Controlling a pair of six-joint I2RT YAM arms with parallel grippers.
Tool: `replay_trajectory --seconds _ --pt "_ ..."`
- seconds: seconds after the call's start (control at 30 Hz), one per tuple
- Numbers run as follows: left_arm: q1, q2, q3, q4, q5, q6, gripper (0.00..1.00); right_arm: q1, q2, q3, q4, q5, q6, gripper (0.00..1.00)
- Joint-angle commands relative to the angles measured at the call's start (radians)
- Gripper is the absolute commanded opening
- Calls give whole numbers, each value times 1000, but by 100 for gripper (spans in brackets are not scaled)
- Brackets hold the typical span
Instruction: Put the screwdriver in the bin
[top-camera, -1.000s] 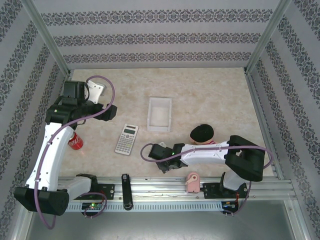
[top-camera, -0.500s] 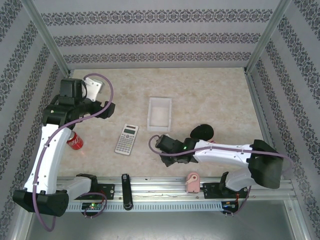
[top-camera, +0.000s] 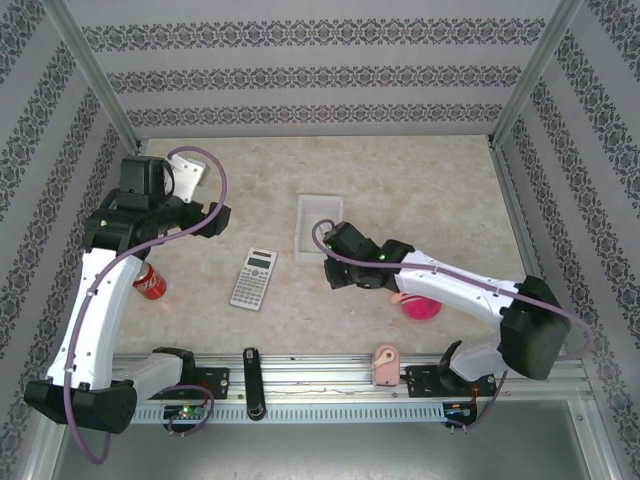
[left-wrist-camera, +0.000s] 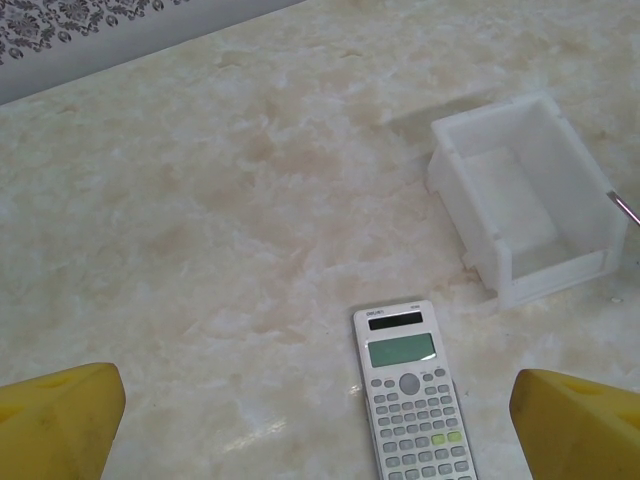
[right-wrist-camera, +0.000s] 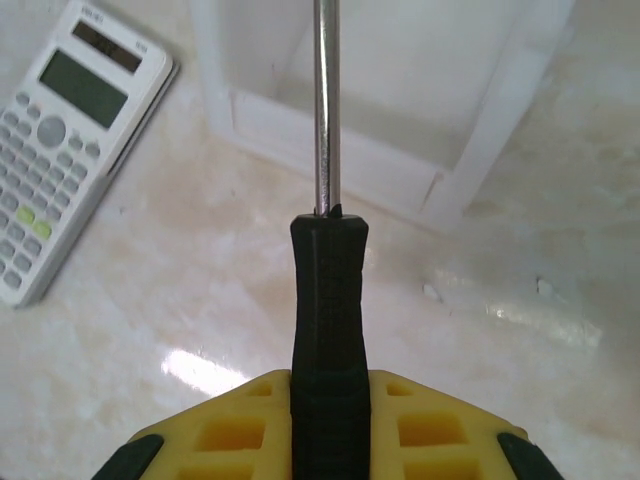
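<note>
The right gripper (right-wrist-camera: 328, 425) is clenched on the screwdriver (right-wrist-camera: 328, 290), its yellow fingers (right-wrist-camera: 440, 430) pressed to either side of the ribbed black handle. The thin metal shaft points straight away from the wrist and crosses above the near wall of the white bin (right-wrist-camera: 400, 180), so the front of the tool hangs over the bin's inside while the handle sits above the marbled table (right-wrist-camera: 520, 260) on the near side of that wall. The tip runs off the top of the wrist picture, so I cannot tell whether it touches the bin's floor. From overhead the right arm (top-camera: 450, 285) stretches across the table, its wrist at the near right corner of the bin (top-camera: 318, 215). A grey Deli calculator (top-camera: 254, 278) lies flat just left of the bin, apart from it. The left gripper (left-wrist-camera: 318, 425) hovers with its jaws spread wide, nothing between them, facing the calculator (left-wrist-camera: 415, 385) and the bin (left-wrist-camera: 470, 215). A red Coca-Cola can (top-camera: 150, 284) rests by the left arm (top-camera: 100, 290), and a bright pink round thing (top-camera: 420, 307) shows beside the right arm. On the front rail sit a black bar (top-camera: 251, 382) and a small pale pink object (top-camera: 384, 365).
</note>
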Motion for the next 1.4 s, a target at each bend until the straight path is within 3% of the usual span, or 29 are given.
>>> replay_trajectory --seconds 0.0,0.63,1.37 --pt "-13 -33 3 -29 26 20 99 -33 68 73 -5 -20 -24 16" --pt "-14 -81 -38 -35 26 44 99 -114 395 333 -25 -43 -112 16" --pt "-14 -92 -37 -52 10 43 99 -156 540 421 -48 -11 -186 18"
